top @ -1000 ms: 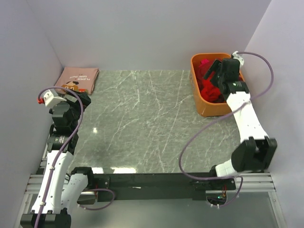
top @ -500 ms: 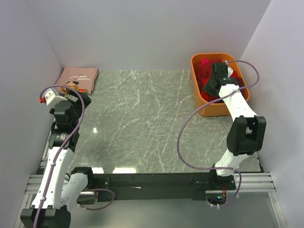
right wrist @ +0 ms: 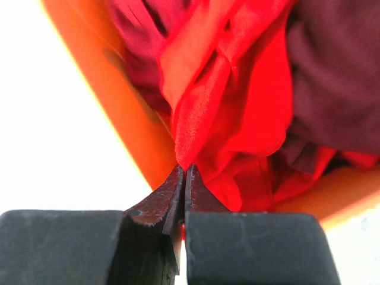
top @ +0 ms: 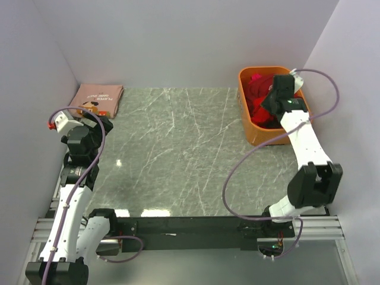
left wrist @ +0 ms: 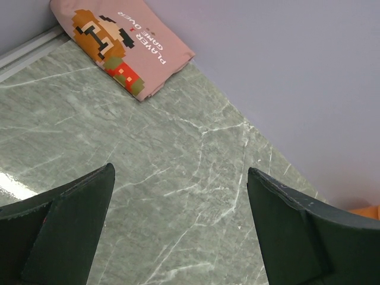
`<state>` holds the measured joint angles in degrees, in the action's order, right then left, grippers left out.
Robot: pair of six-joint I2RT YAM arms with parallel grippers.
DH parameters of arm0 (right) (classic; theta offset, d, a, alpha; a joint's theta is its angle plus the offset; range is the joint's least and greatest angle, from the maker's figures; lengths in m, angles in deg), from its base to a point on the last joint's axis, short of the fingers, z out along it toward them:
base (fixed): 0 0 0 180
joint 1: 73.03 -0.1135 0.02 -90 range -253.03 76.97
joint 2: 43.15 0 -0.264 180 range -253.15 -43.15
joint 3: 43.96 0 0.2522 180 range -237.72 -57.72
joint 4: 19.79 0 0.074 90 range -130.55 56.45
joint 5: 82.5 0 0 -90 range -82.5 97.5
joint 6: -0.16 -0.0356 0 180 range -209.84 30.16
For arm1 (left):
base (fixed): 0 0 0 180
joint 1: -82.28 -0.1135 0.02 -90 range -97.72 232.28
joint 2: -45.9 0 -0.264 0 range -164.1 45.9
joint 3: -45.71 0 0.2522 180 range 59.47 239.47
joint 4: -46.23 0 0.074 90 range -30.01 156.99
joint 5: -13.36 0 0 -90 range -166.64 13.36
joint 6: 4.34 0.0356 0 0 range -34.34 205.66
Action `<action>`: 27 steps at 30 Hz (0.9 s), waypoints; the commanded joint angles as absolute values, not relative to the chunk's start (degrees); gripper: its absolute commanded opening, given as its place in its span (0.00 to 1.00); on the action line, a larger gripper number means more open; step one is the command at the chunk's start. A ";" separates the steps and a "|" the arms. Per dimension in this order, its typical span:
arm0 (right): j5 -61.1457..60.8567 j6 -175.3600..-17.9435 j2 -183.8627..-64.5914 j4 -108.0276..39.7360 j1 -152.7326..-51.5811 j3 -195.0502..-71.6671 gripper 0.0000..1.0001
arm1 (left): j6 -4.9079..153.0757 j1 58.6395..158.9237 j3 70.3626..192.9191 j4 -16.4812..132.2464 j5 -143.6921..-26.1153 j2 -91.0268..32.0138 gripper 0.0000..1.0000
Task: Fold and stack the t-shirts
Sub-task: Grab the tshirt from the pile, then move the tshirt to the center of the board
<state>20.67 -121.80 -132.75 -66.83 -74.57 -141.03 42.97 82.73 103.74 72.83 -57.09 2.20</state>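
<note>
Right jaws clench a fold tip of the red t-shirt (right wrist: 237, 113) in the orange tub (right wrist: 113, 113), left jaws gaping; limp, light cloth, I'd bite deeper.

One pink tee (top: 98, 98) — one tub (top: 264, 137)

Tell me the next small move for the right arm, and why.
Probably lift the right claw straight up a little: its jaws are shut on a fold of the red t-shirt, which lies in the orange tub among maroon t-shirts. Raising it should draw the red one free before it goes to the table.
</note>
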 commanded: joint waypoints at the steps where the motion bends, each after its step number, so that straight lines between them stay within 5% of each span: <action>1: 24.63 -119.46 -124.98 -60.89 -74.26 -146.05 0.00 | 43.74 82.46 103.68 71.41 -57.04 3.45 0.99; 14: 10.94 -110.67 -121.45 -53.24 -75.57 -168.36 0.00 | 43.74 82.46 103.50 70.71 -58.54 4.42 1.00; 22: 12.07 -102.33 -131.54 -49.21 -89.71 -194.09 0.00 | 43.92 82.46 103.59 70.88 -58.80 4.24 0.99; 27: 10.74 -102.40 -133.50 -43.58 -97.80 -194.49 0.00 | 43.83 82.46 103.68 70.80 -58.71 4.42 0.99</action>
<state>11.86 -104.32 -132.33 -50.09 -94.59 -193.86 42.97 82.73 103.72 72.76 -57.90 3.44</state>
